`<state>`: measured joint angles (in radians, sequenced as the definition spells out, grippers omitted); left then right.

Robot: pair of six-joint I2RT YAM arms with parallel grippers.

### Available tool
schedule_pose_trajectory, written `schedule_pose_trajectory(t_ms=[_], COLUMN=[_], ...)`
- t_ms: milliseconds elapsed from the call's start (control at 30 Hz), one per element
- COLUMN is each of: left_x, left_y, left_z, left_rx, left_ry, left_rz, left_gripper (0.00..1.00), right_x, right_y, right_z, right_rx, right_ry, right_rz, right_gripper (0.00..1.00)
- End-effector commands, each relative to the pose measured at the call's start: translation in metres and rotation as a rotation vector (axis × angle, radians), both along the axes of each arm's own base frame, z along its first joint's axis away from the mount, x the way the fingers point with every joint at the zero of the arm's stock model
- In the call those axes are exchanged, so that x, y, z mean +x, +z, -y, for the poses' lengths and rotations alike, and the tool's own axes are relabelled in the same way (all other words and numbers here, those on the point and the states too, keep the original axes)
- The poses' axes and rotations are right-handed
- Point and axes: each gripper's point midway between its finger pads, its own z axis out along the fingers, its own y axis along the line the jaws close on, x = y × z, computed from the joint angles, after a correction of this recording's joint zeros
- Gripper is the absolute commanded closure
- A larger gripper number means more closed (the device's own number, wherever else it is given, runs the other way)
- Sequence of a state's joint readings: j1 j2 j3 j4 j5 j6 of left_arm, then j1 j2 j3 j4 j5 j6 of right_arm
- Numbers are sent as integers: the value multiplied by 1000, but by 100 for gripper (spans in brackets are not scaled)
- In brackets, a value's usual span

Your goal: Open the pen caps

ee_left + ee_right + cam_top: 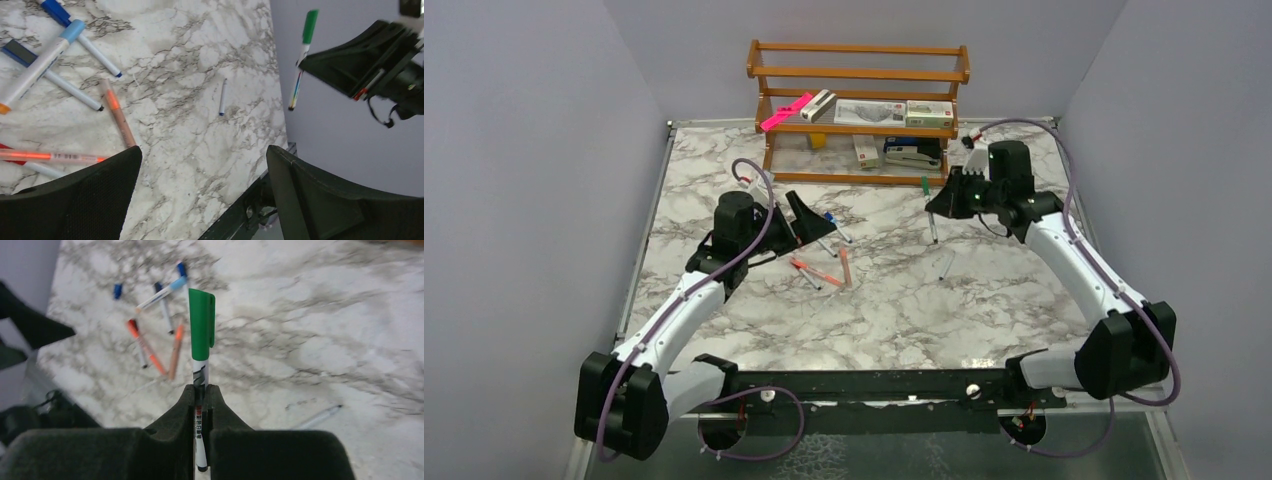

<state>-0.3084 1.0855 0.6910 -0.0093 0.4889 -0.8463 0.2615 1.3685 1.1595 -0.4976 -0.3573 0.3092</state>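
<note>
Pen [200, 374], just one, green cap [202, 325] on, in right claw [201, 390].

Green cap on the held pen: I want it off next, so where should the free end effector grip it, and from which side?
Probably mid-cap: the green cap stands free beyond the right end effector, which is shut on the barrel of the pen. The open left end effector could come in from its own side, closing across the cap.
</note>
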Motion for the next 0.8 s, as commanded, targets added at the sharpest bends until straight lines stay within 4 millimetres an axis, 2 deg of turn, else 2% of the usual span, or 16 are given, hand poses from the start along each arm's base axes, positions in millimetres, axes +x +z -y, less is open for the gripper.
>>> schedule_pose_trajectory(t_ms=[0,133,233,333,500,767], left_x=[-2,-7,-11,-15,-20,-23], left_y=[50,64,63,56,48,49], left_z=[17,29,37,45,54,70], left_rx=[-155,-197,-192,-182,-166,-157], left_ry=[-25,-36,-33,-32,-31,-41], left_rz=[110,151,156,147,133,138], left_gripper=[1,1,1,1,1,1], right_x=[-64,-108,-135,-153,-165,-167], right_y=[23,35,44,48,46,40], right_z=[-50,-80,-100,-118,-135,-150], right_rx=[263,355,400,425,426,407], right_ry=[280,412,480,524,543,534], right_rz=[-52,-67,-74,-82,-91,-102], right_gripper=[99,99,99,99,99,99])
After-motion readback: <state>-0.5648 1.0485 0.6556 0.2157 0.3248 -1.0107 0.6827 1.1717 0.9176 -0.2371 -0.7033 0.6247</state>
